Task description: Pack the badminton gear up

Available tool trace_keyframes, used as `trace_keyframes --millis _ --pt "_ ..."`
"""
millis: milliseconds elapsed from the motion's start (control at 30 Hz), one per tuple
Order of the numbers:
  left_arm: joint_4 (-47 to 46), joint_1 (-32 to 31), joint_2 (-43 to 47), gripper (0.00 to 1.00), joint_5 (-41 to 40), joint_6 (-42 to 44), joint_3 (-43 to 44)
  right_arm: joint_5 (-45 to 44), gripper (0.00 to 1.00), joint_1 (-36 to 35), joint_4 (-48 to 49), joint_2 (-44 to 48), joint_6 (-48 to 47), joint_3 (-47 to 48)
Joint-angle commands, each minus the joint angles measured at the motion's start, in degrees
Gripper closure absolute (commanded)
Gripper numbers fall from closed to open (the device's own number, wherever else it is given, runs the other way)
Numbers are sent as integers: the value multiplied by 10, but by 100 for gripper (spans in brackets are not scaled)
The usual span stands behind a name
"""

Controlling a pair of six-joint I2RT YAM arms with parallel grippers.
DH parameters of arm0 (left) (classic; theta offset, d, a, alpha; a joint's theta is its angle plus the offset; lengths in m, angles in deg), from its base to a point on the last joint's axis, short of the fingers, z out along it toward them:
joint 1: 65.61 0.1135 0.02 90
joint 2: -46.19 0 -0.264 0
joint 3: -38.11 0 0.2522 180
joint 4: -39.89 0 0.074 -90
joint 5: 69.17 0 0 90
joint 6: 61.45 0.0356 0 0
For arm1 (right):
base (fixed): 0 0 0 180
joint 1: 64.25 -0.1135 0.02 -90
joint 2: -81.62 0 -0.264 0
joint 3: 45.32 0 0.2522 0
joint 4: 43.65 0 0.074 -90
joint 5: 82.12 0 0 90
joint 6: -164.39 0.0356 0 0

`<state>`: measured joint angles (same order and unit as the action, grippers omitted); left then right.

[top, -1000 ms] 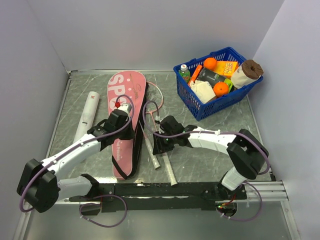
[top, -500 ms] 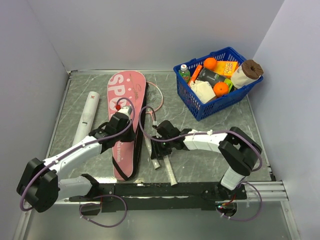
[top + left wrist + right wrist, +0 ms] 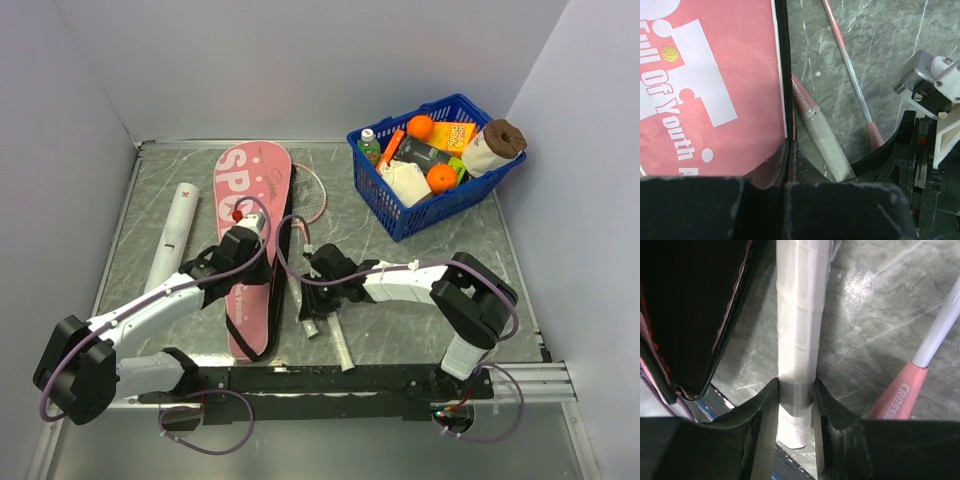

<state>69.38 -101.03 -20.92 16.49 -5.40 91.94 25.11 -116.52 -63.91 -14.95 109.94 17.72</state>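
Observation:
The pink bag (image 3: 243, 190) lettered "SPORT" lies lengthwise left of centre. My left gripper (image 3: 255, 268) is shut on its black zip edge (image 3: 785, 75), at the bag's right side (image 3: 705, 85). Two pink rackets lie right of the bag, heads (image 3: 312, 192) far and white handles (image 3: 311, 322) near. My right gripper (image 3: 312, 295) is shut on one white handle (image 3: 797, 315), a finger pressed on each side (image 3: 795, 390). The other racket's pink cone (image 3: 897, 395) lies to the right. The long white tube (image 3: 172, 232) lies left of the bag.
A blue basket (image 3: 440, 205) of groceries stands at the back right. The bag's black strap (image 3: 288, 225) runs slantwise across the bag's near end. Grey walls close the table on the left, back and right. The arm bases sit along the near edge.
My right gripper has slid left along the table and its fingers have closed in on the white racket handle. The left gripper stays shut on the bag's edge, moved slightly.

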Motion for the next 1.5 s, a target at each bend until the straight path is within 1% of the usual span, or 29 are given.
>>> trace_keyframes --millis 0,233,333,500,667,833,867,900,1000,1200,1467 --pt "-36 -11 2 99 6 -14 -9 16 84 -5 25 3 9 27" --pt "-46 -33 -14 99 6 -23 -11 50 87 -17 53 22 33 61" --pt "-51 -40 -14 99 13 -26 -11 47 89 -22 62 15 39 71" --pt "-53 -46 -16 99 20 -29 -10 53 91 -24 152 -1 69 57" --pt "-58 -47 -13 99 23 -30 -17 58 91 -32 204 -19 92 45" --pt "-63 -47 -3 99 27 -25 -18 61 81 -47 250 -41 102 35" --pt "-64 -47 -1 99 27 -24 -18 60 77 -49 258 -42 108 29" --pt "-65 -47 3 99 27 -23 -18 63 69 -50 267 -43 109 27" --pt "-68 -47 10 99 35 -22 -19 55 61 -51 258 -38 105 23" --pt "-77 -47 19 99 38 -23 -32 43 58 -51 258 -20 108 4" --pt "-84 -47 32 99 46 -23 -47 -17 54 -50 233 8 111 -31"
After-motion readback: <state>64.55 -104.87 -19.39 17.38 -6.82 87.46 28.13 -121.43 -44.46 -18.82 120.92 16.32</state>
